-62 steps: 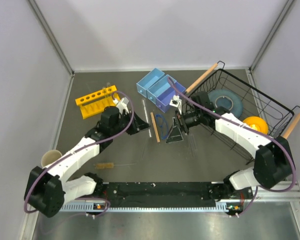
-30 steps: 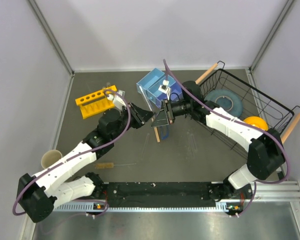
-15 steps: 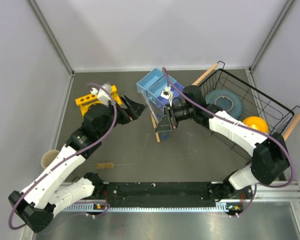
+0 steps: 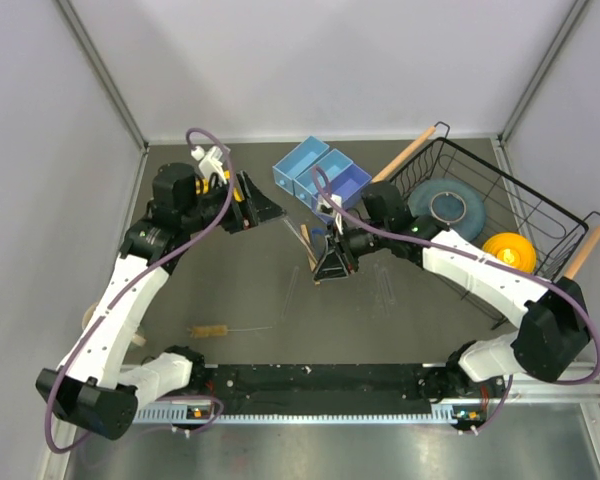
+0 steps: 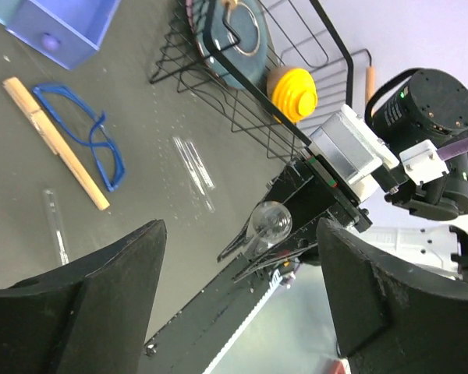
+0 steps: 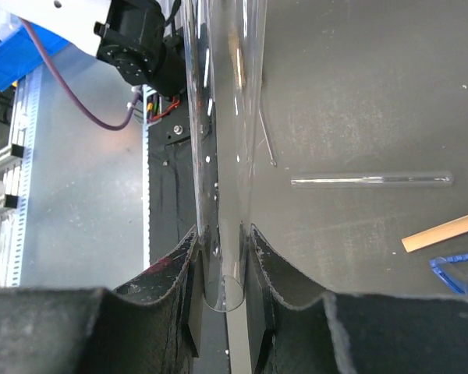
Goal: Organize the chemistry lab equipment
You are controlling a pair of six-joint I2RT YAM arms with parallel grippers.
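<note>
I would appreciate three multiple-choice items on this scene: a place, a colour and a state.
1. Where is the yellow bowl? A in the wire basket; B on a shelf; C in a drawer.
2. What colour is the safety glasses frame? A red; B blue; C black.
3. The right end effector is: A open; B shut on a glass tube; C shut on a spoon.
Answers: A, basket wires surround it; B, the frame shows blue; B, it pinches the tube.
</note>
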